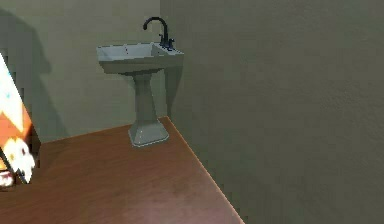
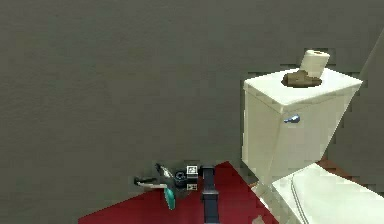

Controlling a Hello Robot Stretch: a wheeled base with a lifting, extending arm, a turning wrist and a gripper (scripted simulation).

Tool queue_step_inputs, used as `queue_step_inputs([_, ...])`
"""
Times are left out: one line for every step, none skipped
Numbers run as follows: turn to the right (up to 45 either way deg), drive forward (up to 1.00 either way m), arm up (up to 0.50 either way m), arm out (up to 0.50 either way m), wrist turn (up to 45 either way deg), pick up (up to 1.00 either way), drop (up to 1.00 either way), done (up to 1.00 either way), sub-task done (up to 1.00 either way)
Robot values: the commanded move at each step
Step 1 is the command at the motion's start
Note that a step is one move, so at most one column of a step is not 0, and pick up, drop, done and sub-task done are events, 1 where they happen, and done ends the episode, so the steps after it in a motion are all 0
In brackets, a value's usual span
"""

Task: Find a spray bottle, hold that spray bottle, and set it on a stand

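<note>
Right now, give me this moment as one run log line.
room: bathroom | gripper: low, hold unclear | ahead: pedestal sink in corner | arm side: toilet, paper roll atop it

Nothing can be read; the white squares (image 2: pixel 190 173) at 6 o'clock carry only unreadable black marks

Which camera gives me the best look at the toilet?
The arm side view. The toilet stands at that view's right, with its tank, the flush handle and a paper roll on top of the tank, all in plain sight. The forward view faces a pedestal sink in the wall corner instead.
</note>
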Motion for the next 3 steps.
queue_step_inputs([0.0, 0.00, 0.00, 0.00, 21.0, 0.00, 0.00, 0.00, 0.00])
queue_step_inputs([0.0, 0.00, -0.30, 0.00, 0.0, 0.00, 0.00, 0.00, 0.00])
queue_step_inputs([0.0, 0.00, 0.00, 0.00, 0.0, 1.00, 0.00, 0.00, 0.00])
